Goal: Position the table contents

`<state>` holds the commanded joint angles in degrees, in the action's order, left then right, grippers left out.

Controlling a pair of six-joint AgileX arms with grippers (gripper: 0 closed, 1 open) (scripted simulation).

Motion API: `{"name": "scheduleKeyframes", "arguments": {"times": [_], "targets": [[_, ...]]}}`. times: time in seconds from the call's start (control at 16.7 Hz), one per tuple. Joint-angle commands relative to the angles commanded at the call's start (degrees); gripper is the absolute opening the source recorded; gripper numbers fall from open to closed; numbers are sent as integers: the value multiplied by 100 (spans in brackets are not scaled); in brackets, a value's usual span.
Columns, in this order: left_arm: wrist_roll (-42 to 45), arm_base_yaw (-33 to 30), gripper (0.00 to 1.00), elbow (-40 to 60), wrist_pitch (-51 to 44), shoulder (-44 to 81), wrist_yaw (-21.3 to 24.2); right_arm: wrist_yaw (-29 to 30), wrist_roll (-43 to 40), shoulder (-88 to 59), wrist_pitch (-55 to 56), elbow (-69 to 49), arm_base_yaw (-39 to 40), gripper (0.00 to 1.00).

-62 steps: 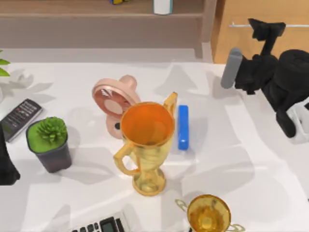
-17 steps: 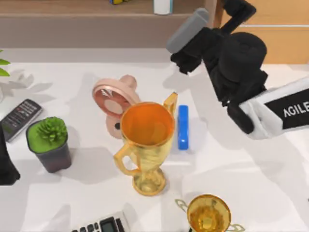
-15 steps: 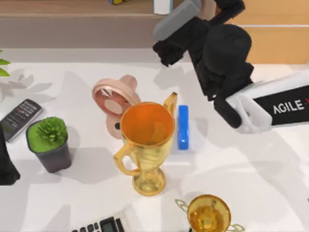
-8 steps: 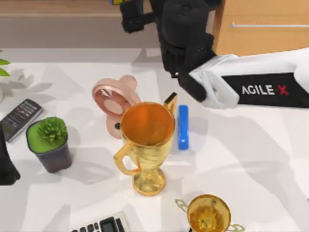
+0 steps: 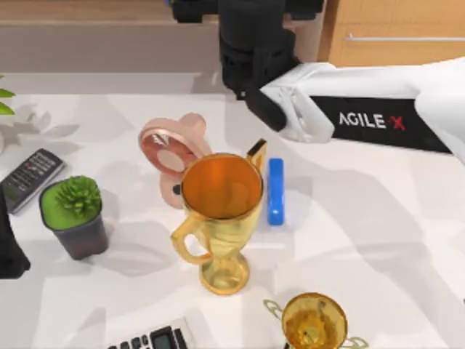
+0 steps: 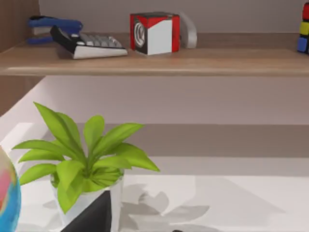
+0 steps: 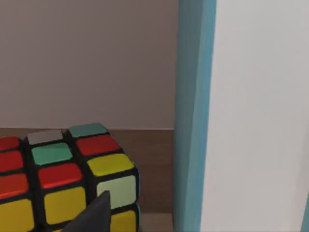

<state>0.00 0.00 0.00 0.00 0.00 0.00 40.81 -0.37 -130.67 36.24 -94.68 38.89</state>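
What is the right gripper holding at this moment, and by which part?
It cannot be told. The right arm reaches over the shelf, near a colour cube and a white-and-teal box, but no grasp is visible.

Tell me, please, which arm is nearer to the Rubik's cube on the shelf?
Right. The right arm reaches over the table's back edge to the shelf, with the Rubik's cube directly before its wrist camera. The left arm sits at the table's left edge, far away.

Bright, even light; soft overlapping table [image 5: 378, 240] shadows

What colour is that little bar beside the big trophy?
Bright blue bar, clearest in the top view.
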Motion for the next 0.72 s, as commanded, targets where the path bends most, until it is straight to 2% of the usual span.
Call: {"name": "scheduleKeyframes", "arguments": {"times": [0.3, 0.72], "targets": [[0, 0, 100, 0, 0, 0, 0, -15, -7, 13, -2, -4, -7, 100], [0, 0, 100, 0, 0, 0, 0, -142, -4, -336, -253, -592, -146, 100]]}}
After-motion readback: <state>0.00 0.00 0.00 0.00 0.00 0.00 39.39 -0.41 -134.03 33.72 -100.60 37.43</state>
